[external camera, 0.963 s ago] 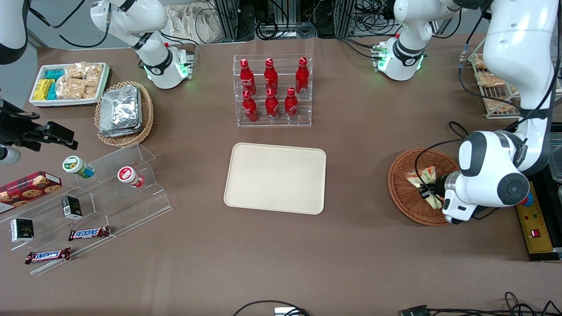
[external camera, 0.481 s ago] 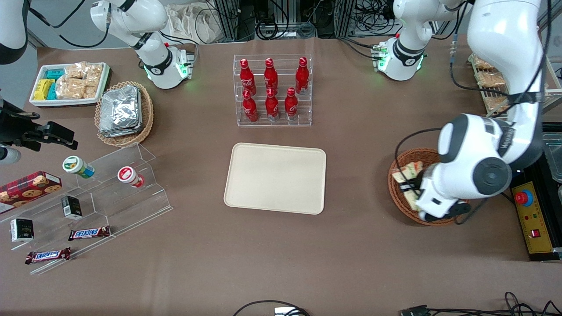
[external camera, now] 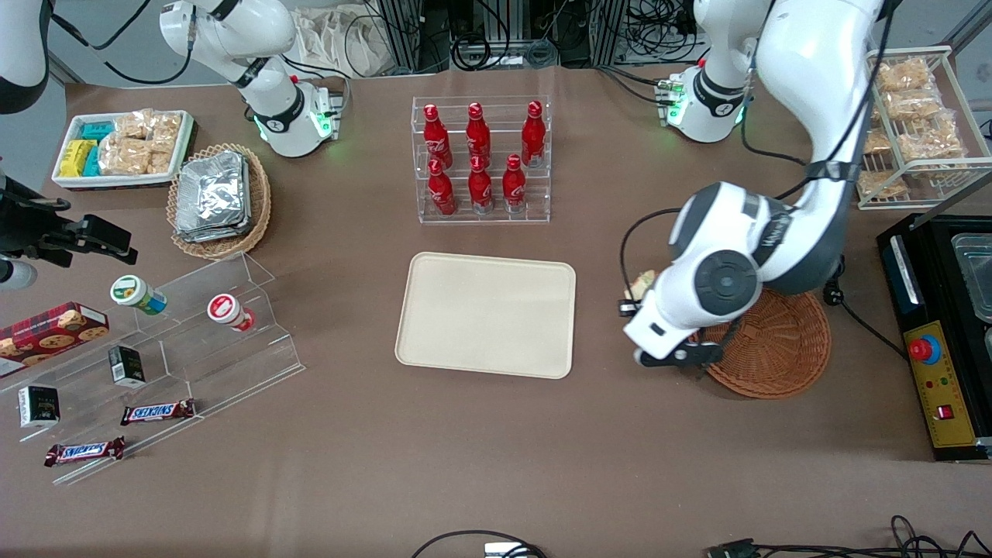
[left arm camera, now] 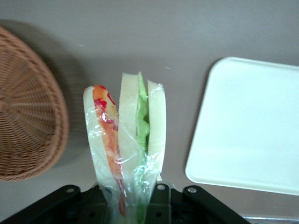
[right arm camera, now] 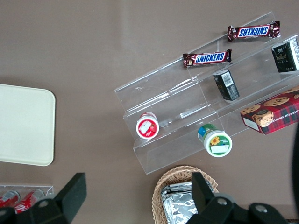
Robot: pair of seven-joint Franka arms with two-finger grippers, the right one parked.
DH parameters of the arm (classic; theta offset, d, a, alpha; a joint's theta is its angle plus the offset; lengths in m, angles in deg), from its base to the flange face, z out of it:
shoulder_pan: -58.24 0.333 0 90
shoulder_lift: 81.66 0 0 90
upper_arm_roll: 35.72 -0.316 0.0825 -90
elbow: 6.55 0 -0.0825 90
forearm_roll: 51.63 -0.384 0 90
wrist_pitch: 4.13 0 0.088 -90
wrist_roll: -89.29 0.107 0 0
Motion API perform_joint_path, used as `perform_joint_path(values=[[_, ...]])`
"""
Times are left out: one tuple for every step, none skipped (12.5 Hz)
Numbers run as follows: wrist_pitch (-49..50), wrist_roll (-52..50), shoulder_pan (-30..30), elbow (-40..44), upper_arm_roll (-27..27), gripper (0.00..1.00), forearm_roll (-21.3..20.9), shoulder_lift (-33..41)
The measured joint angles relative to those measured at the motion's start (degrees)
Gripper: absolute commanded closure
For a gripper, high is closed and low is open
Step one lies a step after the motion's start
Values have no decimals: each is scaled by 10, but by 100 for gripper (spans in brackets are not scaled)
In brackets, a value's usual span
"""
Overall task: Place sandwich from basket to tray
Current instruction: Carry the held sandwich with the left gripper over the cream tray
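Left wrist view: gripper [left arm camera: 133, 198] clamped on sandwich [left arm camera: 126, 140], held above the table between basket [left arm camera: 28, 126] and tray [left arm camera: 252, 126].

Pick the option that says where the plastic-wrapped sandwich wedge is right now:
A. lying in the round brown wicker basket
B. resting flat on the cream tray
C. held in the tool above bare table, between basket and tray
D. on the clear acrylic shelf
C: the tool grips the plastic-wrapped sandwich wedge over brown tabletop, with the round brown wicker basket beside it and the cream rectangular tray not yet reached.

cream tray [external camera: 486, 314], reddish-brown woven basket [external camera: 783, 349]
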Motion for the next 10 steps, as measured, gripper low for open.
perform_joint_path(values=[[-6,-1,-19,8,0,100,0,-14],[-14,-3,-36,17,-1,100,0,-32],[-26,-4,-50,24,-1,100,0,-50],[-41,-4,-61,29,-1,100,-1,-66],[-56,-4,-68,32,-1,100,-1,-80],[-71,-4,-74,33,-1,100,-1,-92],[-83,-4,-81,33,-1,100,-1,-102],[-91,-4,-90,34,-1,100,-1,-111],[-93,-4,-98,35,-1,100,0,-118],[-94,-4,-105,35,-1,100,0,-125]])
